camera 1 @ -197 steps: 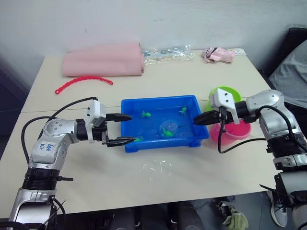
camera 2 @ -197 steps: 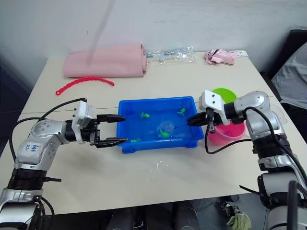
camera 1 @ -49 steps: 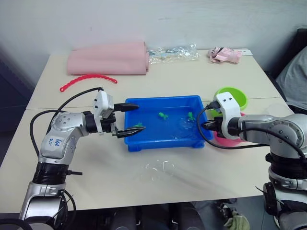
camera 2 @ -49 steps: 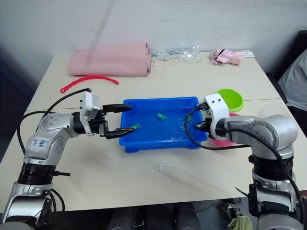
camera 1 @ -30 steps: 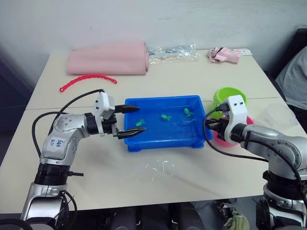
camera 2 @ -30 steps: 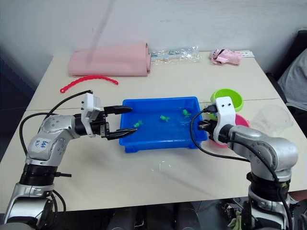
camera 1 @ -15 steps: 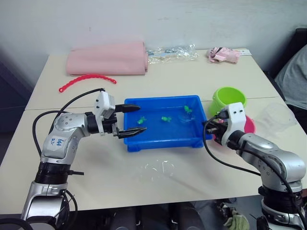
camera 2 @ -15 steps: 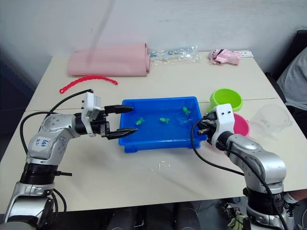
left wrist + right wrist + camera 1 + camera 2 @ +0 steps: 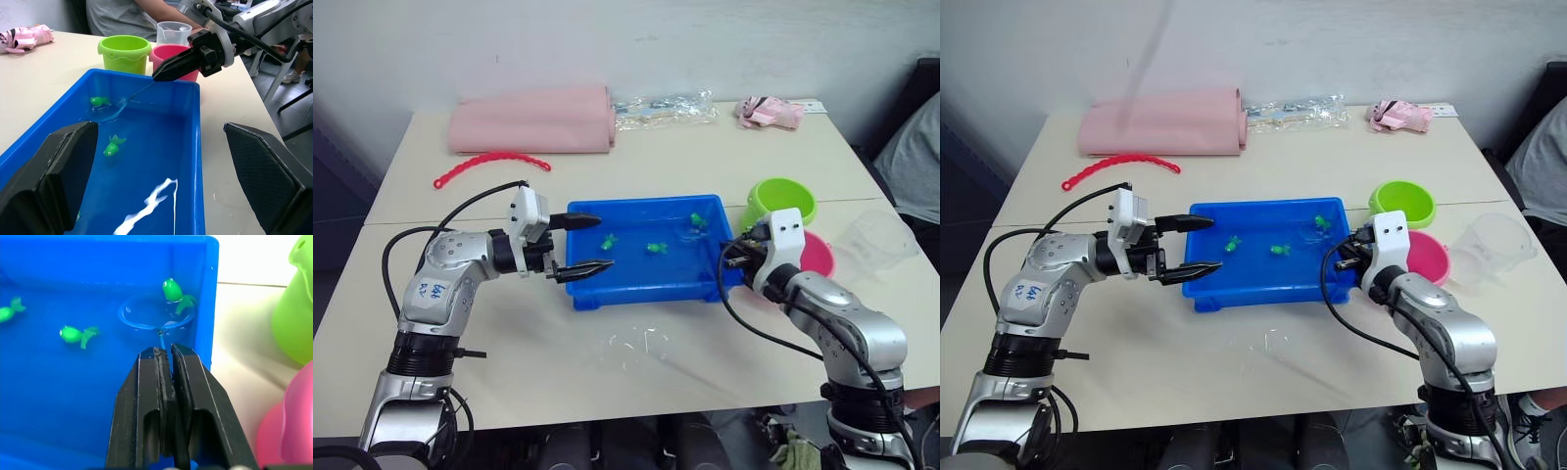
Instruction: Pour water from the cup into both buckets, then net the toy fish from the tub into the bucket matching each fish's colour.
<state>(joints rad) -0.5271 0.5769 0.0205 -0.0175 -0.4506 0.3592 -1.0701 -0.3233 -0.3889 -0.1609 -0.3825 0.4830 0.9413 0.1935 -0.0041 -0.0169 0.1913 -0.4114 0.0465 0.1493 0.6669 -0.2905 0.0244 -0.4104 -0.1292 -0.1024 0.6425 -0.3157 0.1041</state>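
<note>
the right gripper (image 9: 164,364) has its two fingers closed on the thin handle of the net (image 9: 155,316), whose blue hoop lies low in the water at the far right corner of the tub (image 9: 646,290), with one green fish (image 9: 173,291) at the hoop's far rim, partly over it. two more green fish (image 9: 656,249) float toward the middle of the tub, well apart from the hoop. the left gripper (image 9: 578,245) stands with fingers spread wide at the tub's left end, one finger over the rim and one outside it, gripping nothing. the green bucket (image 9: 1402,206) and pink bucket (image 9: 1427,257) stand just beside the tub's right end, the clear cup (image 9: 1494,245) beyond them. risks, as judged: the fish sits at the rim rather than well inside the mesh, so a level or hurried lift may roll it off. the handle is thin and pinched near its end, so it may twist in the grip under water drag. a swing toward the buckets could clip the tub wall or tip the pink bucket.
</note>
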